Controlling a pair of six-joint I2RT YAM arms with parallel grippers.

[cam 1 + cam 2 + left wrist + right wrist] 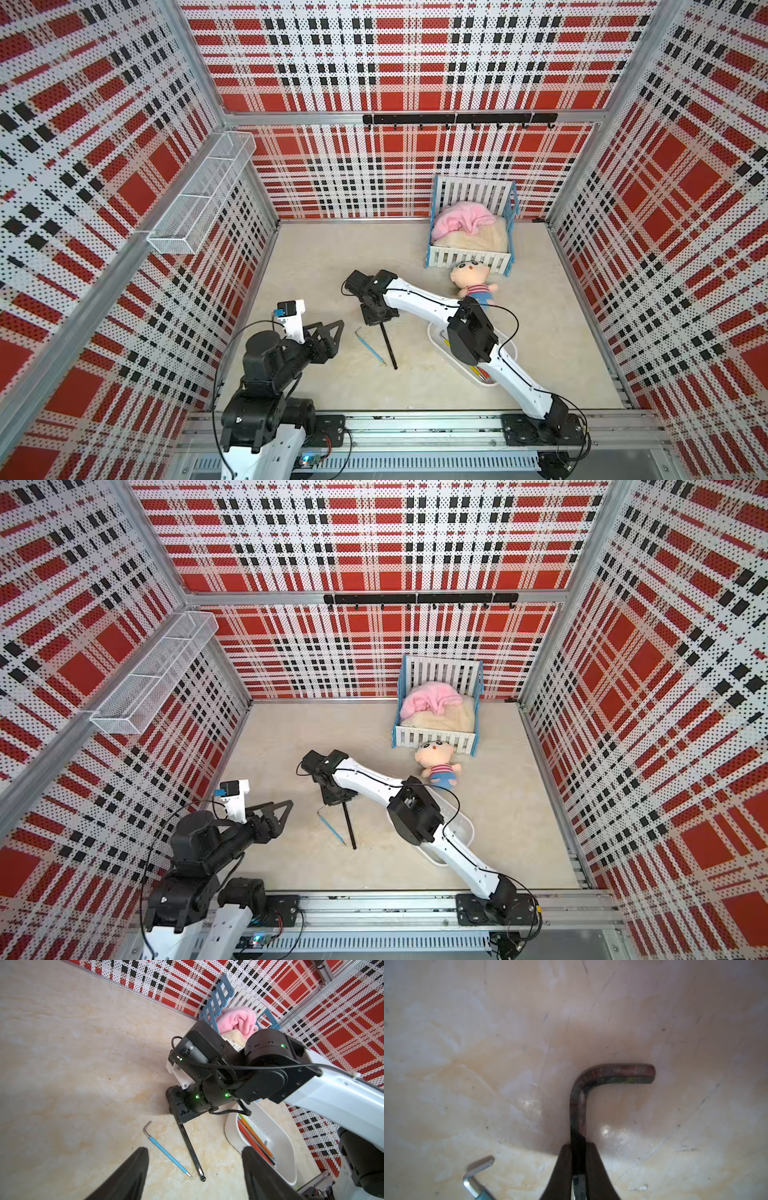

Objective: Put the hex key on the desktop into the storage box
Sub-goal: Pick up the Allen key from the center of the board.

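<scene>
Two hex keys lie on the beige marbled bench (332, 257): a slim blue-sleeved hex key (371, 346) and a thick, L-shaped black steel hex key (579, 1105). My right gripper (578, 1145) is clamped on the black one's long shaft just below the bend, and the key is not yet lifted. My left gripper (195, 1149) hangs open and empty. Beside them, the shallow white plastic storage box (229, 1128) already holds orange and red keys (255, 1142).

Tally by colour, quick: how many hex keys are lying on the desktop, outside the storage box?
Black hex key: 1, with the right gripper shut on it
Blue-sleeved hex key: 1
Total: 2
</scene>
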